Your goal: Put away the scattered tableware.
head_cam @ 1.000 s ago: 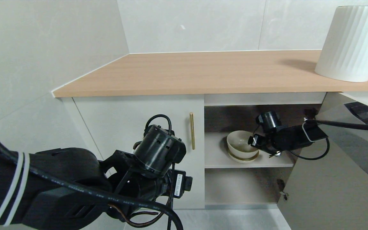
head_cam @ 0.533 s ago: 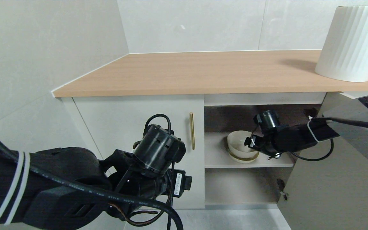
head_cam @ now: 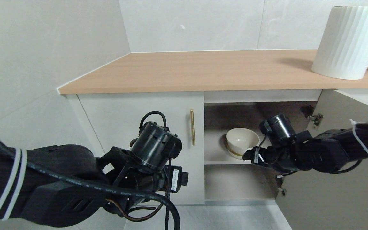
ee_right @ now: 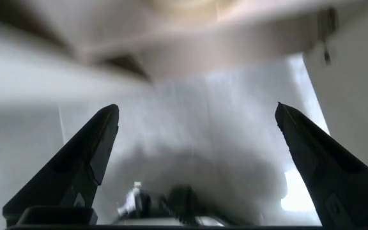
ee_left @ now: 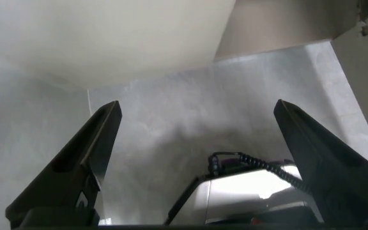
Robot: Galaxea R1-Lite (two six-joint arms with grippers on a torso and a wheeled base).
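Sitting on the shelf [head_cam: 216, 155], an empty bowl [head_cam: 242, 140] rests in a gold-rimmed dish [head_cam: 235, 155]; left claw [ee_left: 197, 105] and right claw [ee_right: 195, 112] both gape, holding nothing.

- Bowl [head_cam: 242, 140]: smooth, glossy cream ceramic.
- Counter [head_cam: 203, 70]: matt wood grain.
- Handle [head_cam: 192, 126]: brass-coloured metal, satin sheen.
- Door [head_cam: 133, 107]: smooth matt off-white panel.
- Canister [head_cam: 347, 41]: white, ribbed, matt.
- Floor [head_cam: 222, 217]: smooth grey, faint sheen.

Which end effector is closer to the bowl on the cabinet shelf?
Right. The right end effector sits just outside the shelf edge, beside the bowl; the left end effector hangs low before the closed door, farther off.
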